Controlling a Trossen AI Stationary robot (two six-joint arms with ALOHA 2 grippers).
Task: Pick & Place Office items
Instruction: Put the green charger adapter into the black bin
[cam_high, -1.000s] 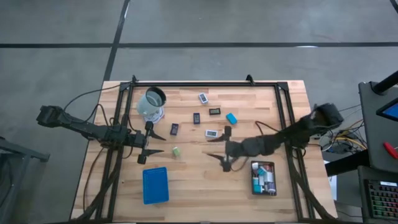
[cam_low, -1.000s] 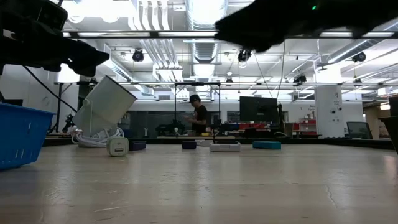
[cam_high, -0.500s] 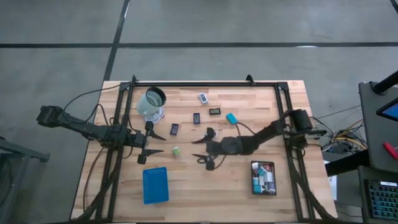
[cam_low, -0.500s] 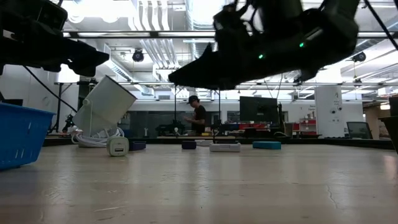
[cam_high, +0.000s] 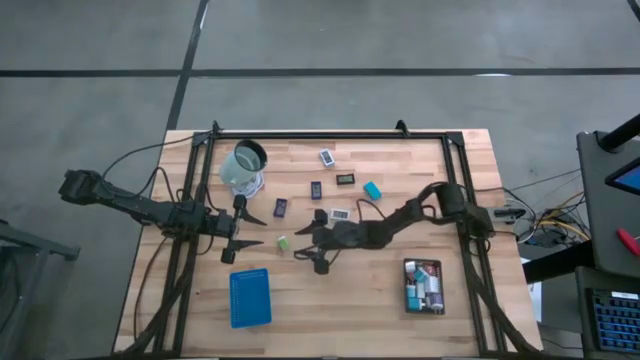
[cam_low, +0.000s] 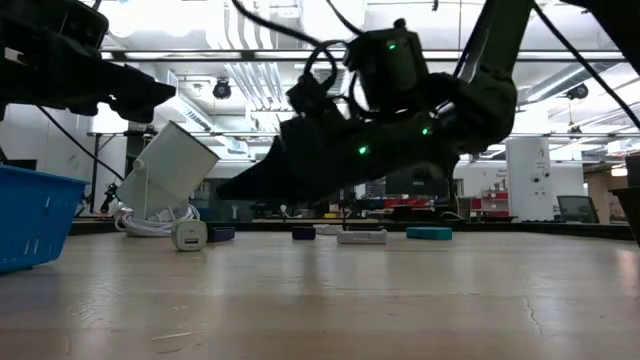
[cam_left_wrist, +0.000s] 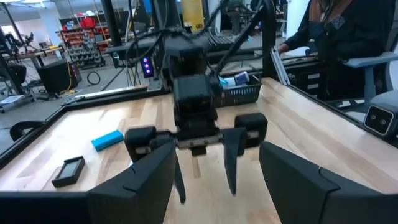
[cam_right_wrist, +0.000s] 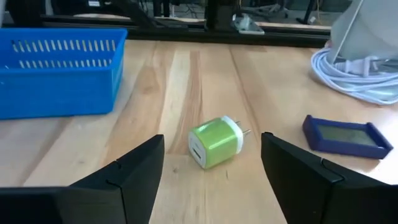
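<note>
Facing green charger (cam_right_wrist: 215, 142), prongs away

Pale wood-plank bench (cam_high: 300, 290) with a black frame along its edges. Directly on it: blue basket tray (cam_high: 249, 297) near the front left; black tray (cam_high: 424, 286) holding small items at front right; pale grey container tipped over a white cable coil at rear left. Loose across the middle: green block (cam_high: 283, 242), purple-edged rectangle (cam_high: 280, 207), dark rectangles (cam_high: 316, 189) (cam_high: 345, 179), white rectangles (cam_high: 327, 157) (cam_high: 340, 214), teal block (cam_high: 372, 189).
</note>
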